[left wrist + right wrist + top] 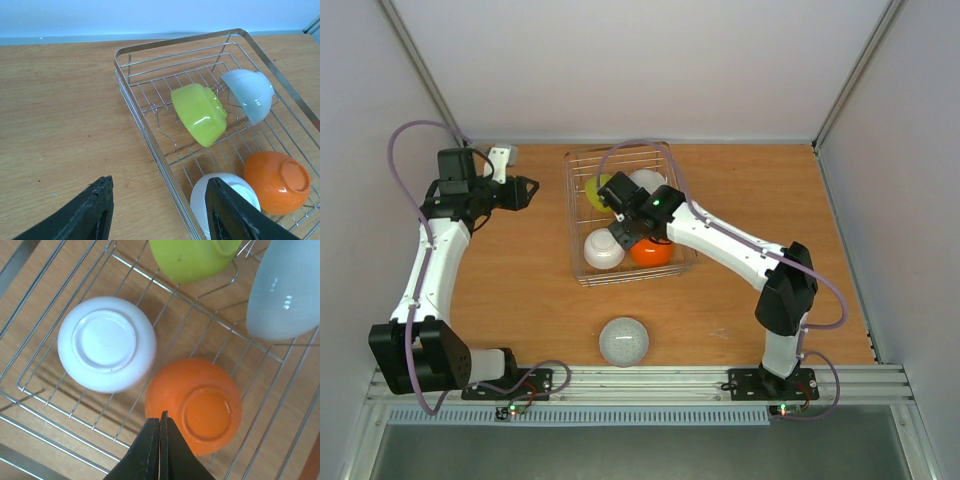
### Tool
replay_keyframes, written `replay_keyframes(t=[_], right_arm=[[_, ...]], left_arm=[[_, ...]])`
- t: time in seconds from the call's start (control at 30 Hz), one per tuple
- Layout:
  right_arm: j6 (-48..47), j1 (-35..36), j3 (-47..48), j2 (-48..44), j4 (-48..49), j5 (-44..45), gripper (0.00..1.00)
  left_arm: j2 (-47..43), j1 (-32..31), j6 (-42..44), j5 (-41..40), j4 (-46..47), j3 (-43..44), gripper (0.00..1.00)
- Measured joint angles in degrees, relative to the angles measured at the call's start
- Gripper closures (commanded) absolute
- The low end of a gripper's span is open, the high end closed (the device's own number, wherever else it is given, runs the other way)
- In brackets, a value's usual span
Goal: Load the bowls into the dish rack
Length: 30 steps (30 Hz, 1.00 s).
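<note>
The wire dish rack (576,215) stands at the table's middle back. In it a yellow-green bowl (199,114) and a pale grey-white bowl (250,94) lean on the prongs. A white bowl (106,343) and an orange bowl (196,402) lie upside down. A grey bowl (623,341) stands upright on the table in front of the rack. My right gripper (160,422) is shut and empty just above the orange bowl's edge. My left gripper (157,192) is open and empty, left of the rack (145,130).
A small white camera mount sits at the back left on the left arm. White walls enclose the table on three sides. A metal rail (640,383) runs along the near edge.
</note>
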Motion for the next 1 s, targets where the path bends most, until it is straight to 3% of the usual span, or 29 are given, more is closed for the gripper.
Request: replay_keyframes(t=[0.47,1.0], right_arm=[[2.8,-2.2,-4.9,2.0,-2.6,-11.3,0.99],[4.3,-4.5,-10.0,7.0,-0.5,-10.9,0.99]], left_arm=[[0.1,0.0,0.2,1.8,-0.2,0.0,0.49],[0.4,0.0,0.2,2.0,-0.4,0.0,0.5]])
